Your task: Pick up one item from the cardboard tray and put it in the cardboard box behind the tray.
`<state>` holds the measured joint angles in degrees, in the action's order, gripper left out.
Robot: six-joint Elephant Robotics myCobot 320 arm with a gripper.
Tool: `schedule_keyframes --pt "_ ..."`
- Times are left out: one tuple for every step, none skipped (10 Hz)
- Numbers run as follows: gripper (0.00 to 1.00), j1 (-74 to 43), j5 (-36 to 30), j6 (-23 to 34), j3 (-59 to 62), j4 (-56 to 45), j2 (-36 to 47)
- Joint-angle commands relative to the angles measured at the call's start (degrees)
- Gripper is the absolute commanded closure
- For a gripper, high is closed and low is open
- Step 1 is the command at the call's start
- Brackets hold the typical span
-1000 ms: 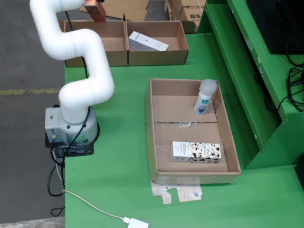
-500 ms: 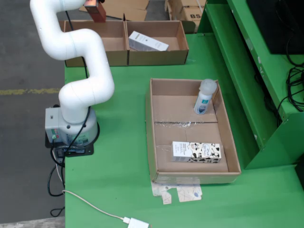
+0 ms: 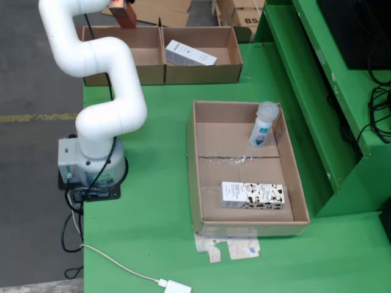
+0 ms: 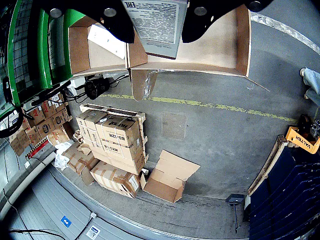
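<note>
The robot's black two-fingered gripper [image 4: 157,34] is clamped on a white rectangular carton printed with grey text [image 4: 157,17]. One dark finger [image 4: 117,22] presses on each side face, and the carton hangs lengthwise below the jaws, so it should drop straight when they part. Directly under the jaws in the wrist view is an open brown cardboard box [image 4: 220,47] whose floor looks bare. The carton is held above it rather than resting in it, which suggests the release has not yet been made. In the fixed view the gripper [image 3: 124,12] sits at the very top of the picture, over the far edge of that same box [image 3: 145,56]. The grip cannot be read from there. Just beside the jaws' target, sharing a wall with it, is a second open brown cardboard box [image 3: 201,74]. It holds a white and grey flat carton [image 3: 190,54] lying on a slant, and that carton also shows at the left of the wrist view [image 4: 106,41]. Well away from the jaws, on the green table top [image 3: 159,152], sits the shallow brown cardboard tray [image 3: 192,171]. A white plastic bottle with a blue label [image 3: 263,126] leans in its far corner, and a black-and-white cow-patterned carton [image 3: 252,195] lies flat at its near end. Farthest off, on the grey floor below, is a stacked pallet of brown cardboard cases [image 4: 112,145].
</note>
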<state>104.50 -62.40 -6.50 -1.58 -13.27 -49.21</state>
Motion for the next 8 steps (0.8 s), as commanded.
schedule_keyframes --pt "1.00 0.2 0.6 -0.3 1.6 0.6 2.3" --pt "1.00 0.2 0.6 -0.3 1.6 0.6 2.3" --pt "1.00 0.3 -0.4 -1.5 1.6 -1.8 1.4" --pt "1.00 -0.1 -2.9 -3.5 1.6 -4.8 0.4" --pt "1.00 -0.1 -2.9 -3.5 1.6 -4.8 0.4" --pt "1.00 -1.1 -6.2 -4.7 1.6 -7.5 -0.7" --pt "1.00 -2.6 -9.7 -5.3 1.6 -9.7 -2.2" --pt "1.00 -3.7 -11.8 -5.6 1.6 -11.0 -3.5"
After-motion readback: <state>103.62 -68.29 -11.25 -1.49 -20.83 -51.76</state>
